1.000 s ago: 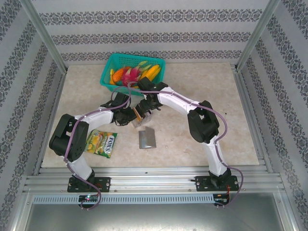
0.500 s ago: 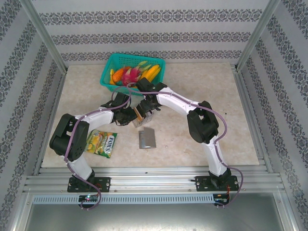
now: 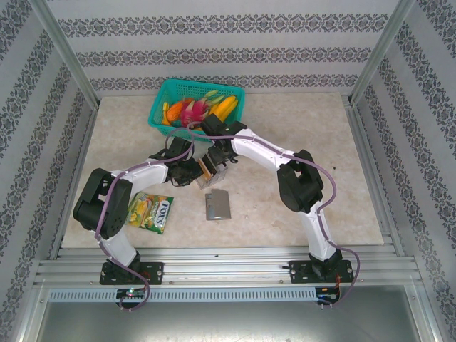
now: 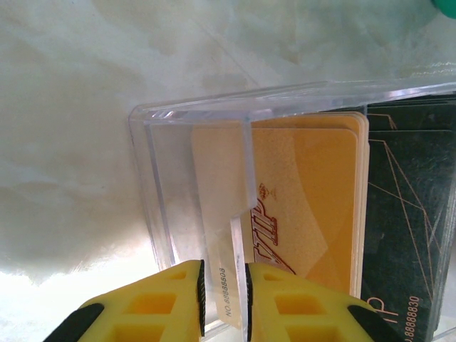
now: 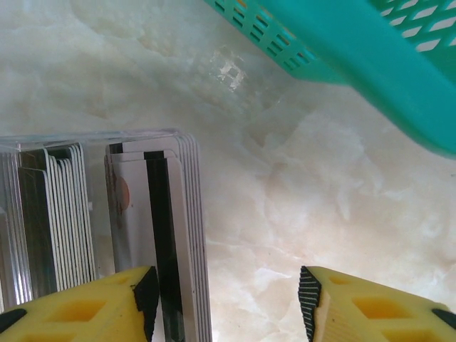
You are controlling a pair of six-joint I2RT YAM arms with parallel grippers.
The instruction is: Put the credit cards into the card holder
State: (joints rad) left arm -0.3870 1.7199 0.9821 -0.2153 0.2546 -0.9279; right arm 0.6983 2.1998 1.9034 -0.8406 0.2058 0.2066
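- Step in hand: picking a card; left gripper (image 4: 222, 278) pinches, jaws narrow, a wall of the clear rectangular plastic box (image 4: 153, 178)
- Right gripper (image 5: 226, 285), jaws wide, brackets the outer white, black-striped credit cards (image 5: 178, 214) at lower left
- Flat grey folding card holder (image 3: 217, 205) lies lower centre in the top view
- Next move calls for closing on one card only, then lifting

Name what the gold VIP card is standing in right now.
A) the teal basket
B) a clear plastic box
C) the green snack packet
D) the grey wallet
B: in the left wrist view the gold VIP card stands inside the clear plastic box, whose transparent walls show around it, with a dark card beside it.
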